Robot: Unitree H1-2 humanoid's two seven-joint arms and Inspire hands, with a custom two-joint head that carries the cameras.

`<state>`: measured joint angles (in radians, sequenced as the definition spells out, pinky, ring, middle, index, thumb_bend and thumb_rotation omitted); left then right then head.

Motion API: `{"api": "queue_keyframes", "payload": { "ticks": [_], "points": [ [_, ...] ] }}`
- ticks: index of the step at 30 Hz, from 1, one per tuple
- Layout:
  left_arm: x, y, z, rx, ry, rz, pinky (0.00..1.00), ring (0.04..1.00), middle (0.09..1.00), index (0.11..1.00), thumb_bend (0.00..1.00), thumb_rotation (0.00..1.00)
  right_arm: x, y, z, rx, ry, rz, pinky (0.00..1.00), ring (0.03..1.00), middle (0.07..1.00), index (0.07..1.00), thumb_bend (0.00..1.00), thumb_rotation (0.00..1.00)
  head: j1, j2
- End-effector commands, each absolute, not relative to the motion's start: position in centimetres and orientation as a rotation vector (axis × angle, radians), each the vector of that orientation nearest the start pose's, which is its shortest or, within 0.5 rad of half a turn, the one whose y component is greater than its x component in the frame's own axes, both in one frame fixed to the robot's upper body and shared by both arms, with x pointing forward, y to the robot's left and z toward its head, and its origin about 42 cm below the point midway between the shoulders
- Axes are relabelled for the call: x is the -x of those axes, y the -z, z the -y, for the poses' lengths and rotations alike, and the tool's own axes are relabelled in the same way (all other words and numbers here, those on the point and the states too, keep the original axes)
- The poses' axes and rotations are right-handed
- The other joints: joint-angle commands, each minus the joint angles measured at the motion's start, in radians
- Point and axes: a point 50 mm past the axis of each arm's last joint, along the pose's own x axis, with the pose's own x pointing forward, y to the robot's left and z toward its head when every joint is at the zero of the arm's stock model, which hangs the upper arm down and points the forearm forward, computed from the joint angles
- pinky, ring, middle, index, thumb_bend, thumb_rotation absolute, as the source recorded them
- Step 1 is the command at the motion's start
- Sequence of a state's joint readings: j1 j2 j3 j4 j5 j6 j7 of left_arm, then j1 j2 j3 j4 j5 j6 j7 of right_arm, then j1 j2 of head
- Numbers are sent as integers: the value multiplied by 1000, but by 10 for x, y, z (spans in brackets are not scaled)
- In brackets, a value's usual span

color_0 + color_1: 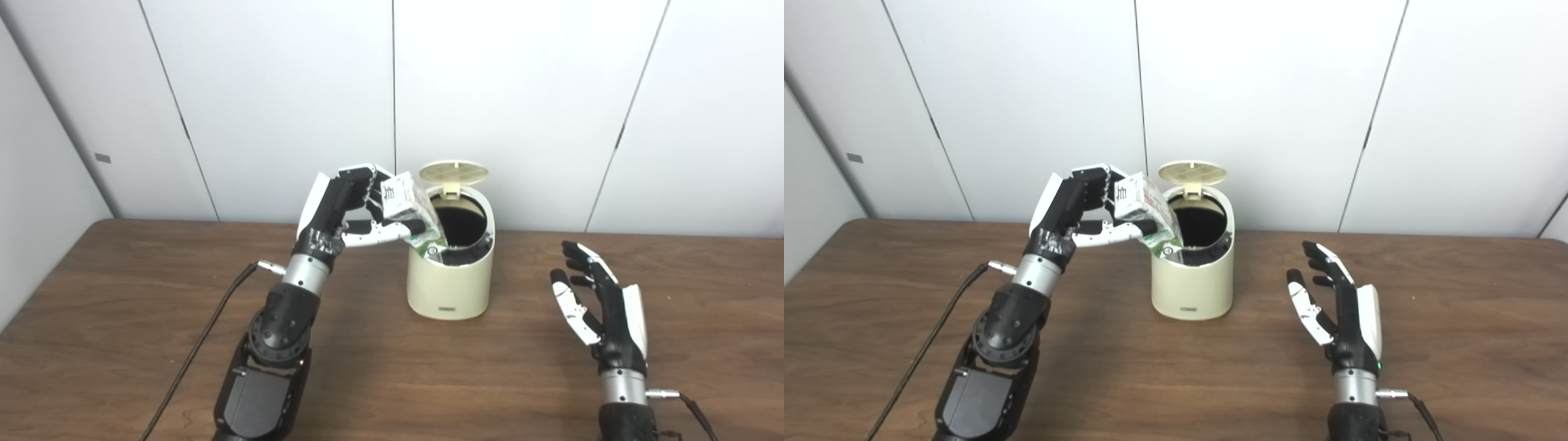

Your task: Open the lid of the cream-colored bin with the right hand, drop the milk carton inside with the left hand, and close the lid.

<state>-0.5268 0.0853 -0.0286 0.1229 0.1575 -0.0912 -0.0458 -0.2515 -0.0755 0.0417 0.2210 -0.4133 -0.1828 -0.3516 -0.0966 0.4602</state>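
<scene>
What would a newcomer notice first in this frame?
The small cream-colored round bin at the middle of the brown wooden table, its lid flipped up. The left hand tilts a white and green milk carton over its rim. The right hand rests open to the bin's right.

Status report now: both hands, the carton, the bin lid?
Left hand shut on milk carton, tilted over bin rim. Right hand open, apart. Lid up. Nothing blocking the opening.
</scene>
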Motion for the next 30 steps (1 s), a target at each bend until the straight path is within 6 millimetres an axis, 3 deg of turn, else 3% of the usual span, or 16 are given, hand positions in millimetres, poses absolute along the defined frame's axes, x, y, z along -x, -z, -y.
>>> {"api": "queue_keyframes", "payload": {
  "ticks": [1,15,30],
  "points": [
    [-436,-286,-170,-241,150,646,350,447,478,485,505,0,-342,-103,199,425,191,230,692,777,793,787,194,672,-1,1],
    [-446,-260,-144,-248,131,628,340,445,473,490,505,0,-339,-106,194,420,196,217,695,780,794,790,179,549,-20,16],
    [-441,-255,-131,-230,148,637,320,438,463,500,504,0,-339,-108,194,419,196,225,688,776,789,784,192,619,-29,23]
  ]
}}
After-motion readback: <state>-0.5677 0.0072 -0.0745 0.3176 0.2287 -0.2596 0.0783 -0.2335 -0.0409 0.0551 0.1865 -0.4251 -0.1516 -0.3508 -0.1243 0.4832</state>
